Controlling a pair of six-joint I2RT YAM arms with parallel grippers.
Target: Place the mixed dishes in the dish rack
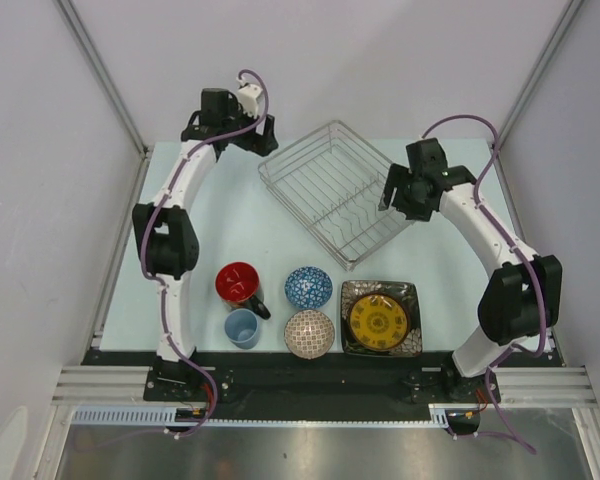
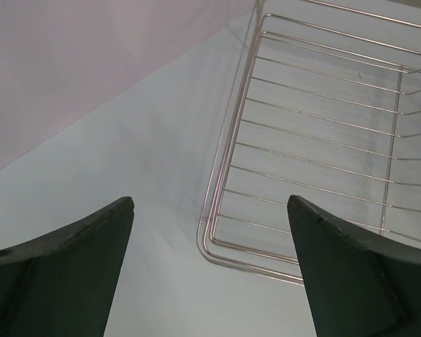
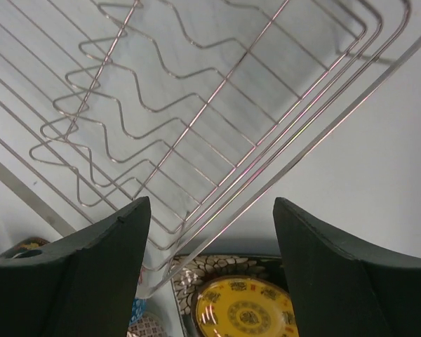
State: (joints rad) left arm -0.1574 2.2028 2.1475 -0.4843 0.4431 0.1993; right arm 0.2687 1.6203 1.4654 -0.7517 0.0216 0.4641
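**Ana:** Which step was in hand?

**Ben:** The very start, I judged. The dish rack (image 1: 298,146), a low-sided basket of thin silver wire, sat empty and skewed on the pale worktop (image 1: 210,220). No dish was in it.

**Ana:** And the tools?

**Ben:** Both released, grasping nothing. The left tool (image 2: 210,203) hovered just outside the rack's far-left corner with its dark fingers spread. The right tool (image 3: 212,203) hung above the rack's right edge, and the wrist view showed the rim wire running between its spread fingers, which were not clamping it.

**Ana:** Where were the dishes?

**Ben:** All on the near side of the rack, apart from it. Nearest the rack were the dark square floral plate and the blue-patterned bowl (image 1: 308,287). Further from the rack lay the dark mug with its glossy red inside, the small light-blue cup (image 1: 242,328) and the pinkish-beige bowl (image 1: 309,333). Off the rack's near-right corner, the round yellow plate (image 1: 378,318) lay on top of the dark square floral plate (image 1: 408,292).

**Ana:** What did the next move call for?

**Ben:** Probably for both arms to close in on the rack's rim and take hold of it. The glazed plates lay flat and stacked, so their edges would be hard to pinch. The wavy wire dividers in the rack looked made to hold them upright.
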